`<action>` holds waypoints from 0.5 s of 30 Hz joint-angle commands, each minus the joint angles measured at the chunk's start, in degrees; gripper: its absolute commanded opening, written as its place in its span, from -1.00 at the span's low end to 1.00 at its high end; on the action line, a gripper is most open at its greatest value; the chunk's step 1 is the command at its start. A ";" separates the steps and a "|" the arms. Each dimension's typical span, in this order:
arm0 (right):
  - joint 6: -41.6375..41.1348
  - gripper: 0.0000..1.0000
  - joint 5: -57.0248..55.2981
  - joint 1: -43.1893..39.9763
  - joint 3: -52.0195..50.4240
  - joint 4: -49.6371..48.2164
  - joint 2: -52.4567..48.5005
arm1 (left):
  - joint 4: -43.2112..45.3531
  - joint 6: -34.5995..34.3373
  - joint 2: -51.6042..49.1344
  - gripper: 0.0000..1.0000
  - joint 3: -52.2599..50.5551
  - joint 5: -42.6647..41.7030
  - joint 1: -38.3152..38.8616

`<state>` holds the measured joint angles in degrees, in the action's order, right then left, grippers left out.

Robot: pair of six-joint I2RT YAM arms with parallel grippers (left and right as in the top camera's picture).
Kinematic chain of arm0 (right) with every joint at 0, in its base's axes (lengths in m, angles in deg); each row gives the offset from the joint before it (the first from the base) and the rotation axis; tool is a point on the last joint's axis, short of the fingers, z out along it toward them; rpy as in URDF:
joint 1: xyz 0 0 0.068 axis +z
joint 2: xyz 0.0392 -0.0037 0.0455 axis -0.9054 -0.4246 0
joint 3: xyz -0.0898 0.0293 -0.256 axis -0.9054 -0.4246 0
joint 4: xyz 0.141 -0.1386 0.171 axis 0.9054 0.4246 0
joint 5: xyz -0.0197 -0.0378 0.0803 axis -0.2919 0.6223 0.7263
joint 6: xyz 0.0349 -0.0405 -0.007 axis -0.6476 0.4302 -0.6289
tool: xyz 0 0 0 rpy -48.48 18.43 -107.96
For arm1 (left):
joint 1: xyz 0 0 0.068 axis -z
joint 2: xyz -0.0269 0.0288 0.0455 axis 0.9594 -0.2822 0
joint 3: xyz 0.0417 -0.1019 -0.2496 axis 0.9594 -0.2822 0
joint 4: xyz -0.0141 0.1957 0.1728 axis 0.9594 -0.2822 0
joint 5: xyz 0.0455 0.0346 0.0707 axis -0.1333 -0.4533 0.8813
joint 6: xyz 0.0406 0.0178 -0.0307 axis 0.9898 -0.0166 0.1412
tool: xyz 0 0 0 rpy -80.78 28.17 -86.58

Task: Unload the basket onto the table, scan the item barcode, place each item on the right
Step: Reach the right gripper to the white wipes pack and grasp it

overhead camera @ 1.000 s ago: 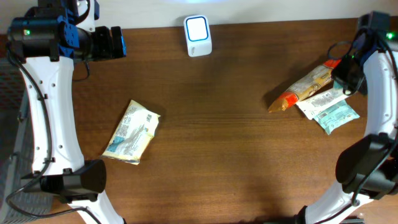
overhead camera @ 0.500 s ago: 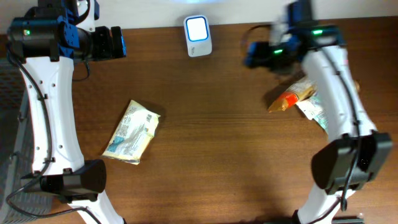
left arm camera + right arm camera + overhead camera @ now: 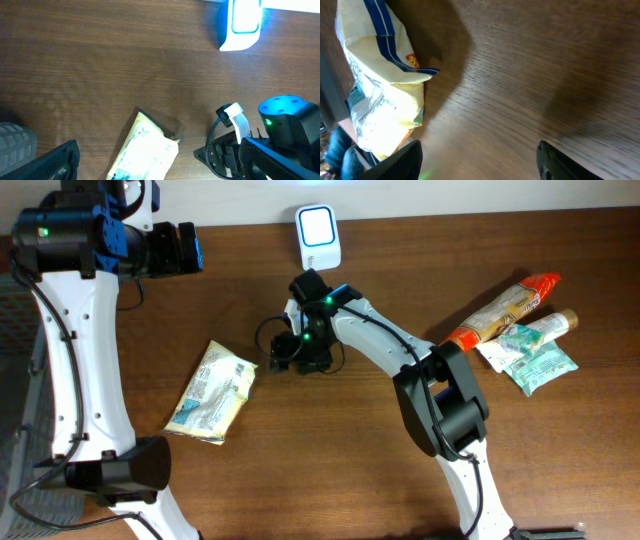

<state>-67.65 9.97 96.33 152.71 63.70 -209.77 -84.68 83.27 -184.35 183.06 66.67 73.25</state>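
Pale yellow packet [image 3: 212, 391] lying flat, askew

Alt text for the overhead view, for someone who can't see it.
The right gripper, open, is over the middle of a wooden table, just right of a pale yellow packet. A white scanner with a blue-lit face stands at the far edge, a pile of other packets lies at right, and the left gripper is open at far left.

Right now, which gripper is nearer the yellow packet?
Right. The right gripper hovers just beside the packet, open and not touching it; the left gripper sits much farther away, up toward the back.
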 commanded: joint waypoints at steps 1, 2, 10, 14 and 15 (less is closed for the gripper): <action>-0.57 0.40 3.13 1.95 -0.46 -0.76 -1.03 | 0.11 0.94 0.35 0.98 0.48 -0.07 -0.20; -2.12 0.35 3.10 2.78 -0.46 -1.75 -1.40 | 0.11 0.94 0.35 0.98 0.48 -0.04 -0.20; -12.15 -0.17 -1.22 9.73 -5.31 -16.83 -2.78 | 0.11 0.94 0.35 0.98 0.48 -0.04 -0.20; -12.48 -0.92 -3.65 10.14 -5.31 -18.43 -3.50 | 0.11 0.94 0.35 0.98 0.48 -0.07 -0.20; -12.46 -0.92 -3.63 9.66 -5.31 -18.10 -3.50 | 0.11 0.94 0.35 0.98 0.48 -0.04 -0.20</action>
<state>-79.80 8.99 106.74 148.01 45.27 -211.76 -84.68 83.29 -184.35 183.06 66.67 73.25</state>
